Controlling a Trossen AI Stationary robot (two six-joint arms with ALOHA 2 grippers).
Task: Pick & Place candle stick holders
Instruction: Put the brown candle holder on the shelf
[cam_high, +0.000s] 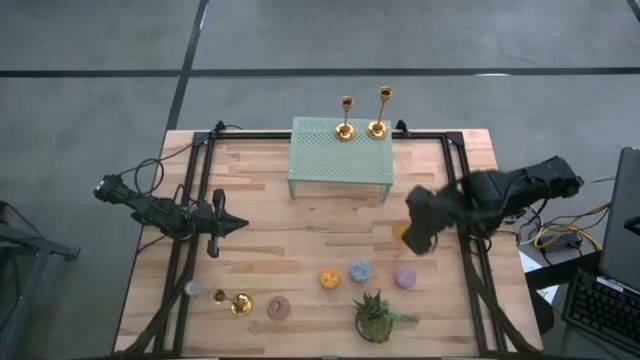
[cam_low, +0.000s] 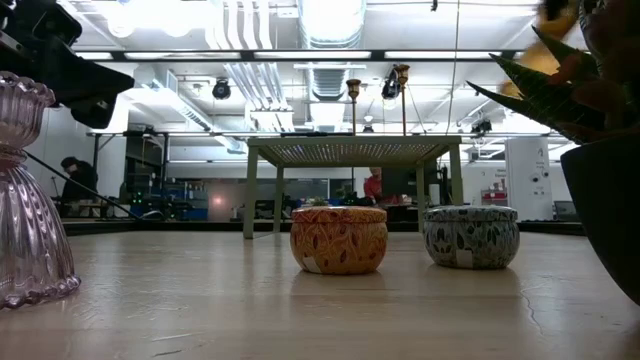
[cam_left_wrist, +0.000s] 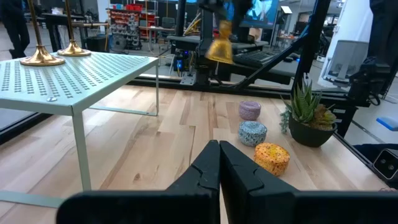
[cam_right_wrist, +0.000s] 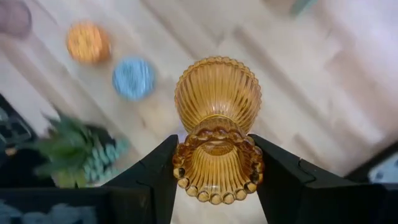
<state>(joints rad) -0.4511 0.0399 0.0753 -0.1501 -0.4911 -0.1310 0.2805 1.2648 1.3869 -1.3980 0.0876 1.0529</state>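
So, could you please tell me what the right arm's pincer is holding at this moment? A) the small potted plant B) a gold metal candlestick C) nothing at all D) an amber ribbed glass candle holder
D: the right wrist view shows the right pincer shut on the amber glass holder, clamped at its beaded waist above the table.

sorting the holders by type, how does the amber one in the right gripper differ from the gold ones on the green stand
The amber glass holder is ribbed, squat and translucent; the two gold candlesticks are thin shiny metal stems on flared bases. The amber one is clamped at its beaded waist in the right gripper, off the table; the gold pair stand upright on the mesh stand. Each is a single-candle holder.
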